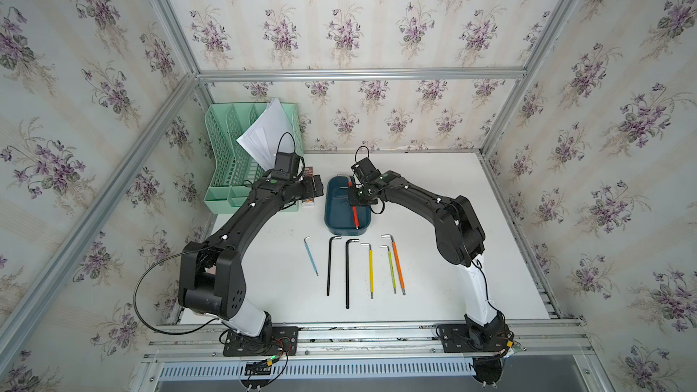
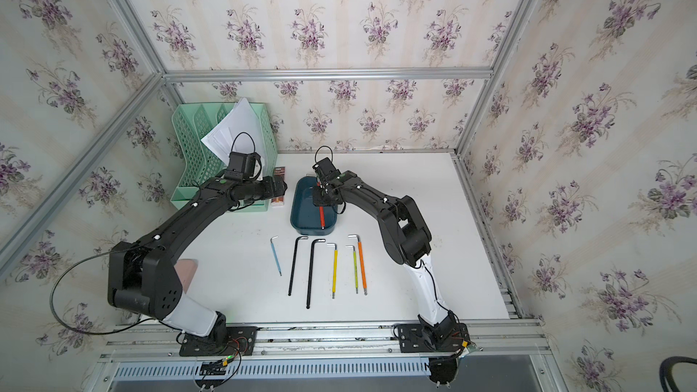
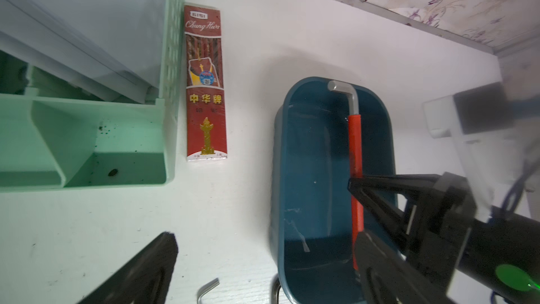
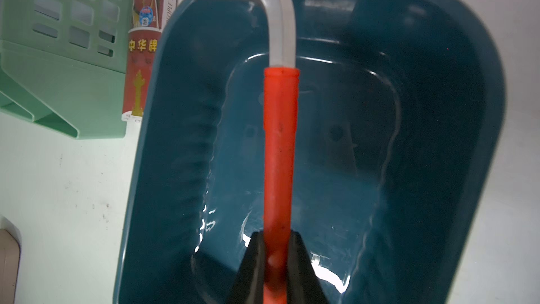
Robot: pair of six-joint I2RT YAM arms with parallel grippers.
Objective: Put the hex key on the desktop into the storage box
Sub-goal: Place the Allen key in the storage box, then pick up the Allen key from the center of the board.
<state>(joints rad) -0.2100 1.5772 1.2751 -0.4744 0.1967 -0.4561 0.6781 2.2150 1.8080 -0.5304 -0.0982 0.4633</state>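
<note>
Right pincer [image 4: 276,236] is gripping the red hex key [image 4: 280,141] over the storage box [image 4: 453,112], left pincer [image 1: 315,187] is hanging open beside it.

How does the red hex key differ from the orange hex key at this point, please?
The red hex key is clamped in the right pincer over the storage box; the orange hex key lies free on the desktop. The red one's sleeve is red, the orange one's orange. Both are L-shaped with a bare silver bend.
</note>
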